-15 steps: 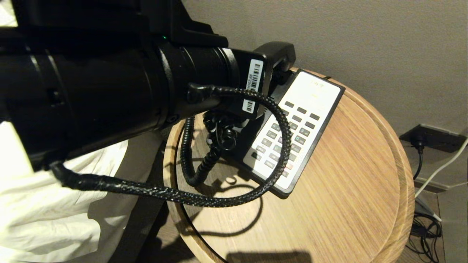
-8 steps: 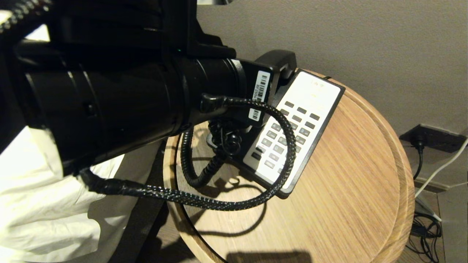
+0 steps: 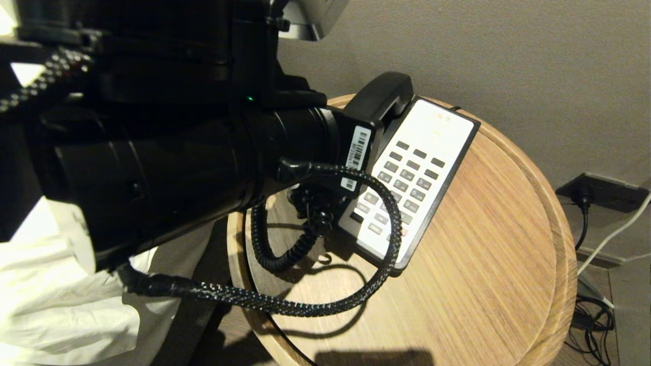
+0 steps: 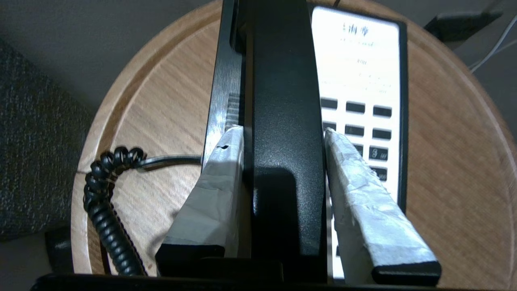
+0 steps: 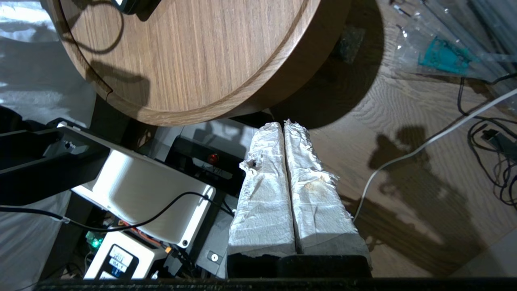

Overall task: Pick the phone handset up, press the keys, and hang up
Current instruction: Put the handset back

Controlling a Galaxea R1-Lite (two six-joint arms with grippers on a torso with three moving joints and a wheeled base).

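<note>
The phone base [image 3: 424,168], black-edged with a white keypad face, lies on the round wooden table [image 3: 488,264], toward the table's wall side. The left gripper [image 4: 282,135] is clamped on the phone handset [image 4: 282,121], one taped finger [image 4: 220,182] against each long side of the black receiver. The handset lies along the side of the phone base away from the keys, over its cradle; whether it is seated or slightly lifted is hard to tell, as the arm hides most of it. Its coiled cord [image 3: 274,249] loops onto the table beside the base. The right gripper [image 5: 284,129] hangs off the table's edge, above the floor, its padded fingers pressed together with nothing between them.
</note>
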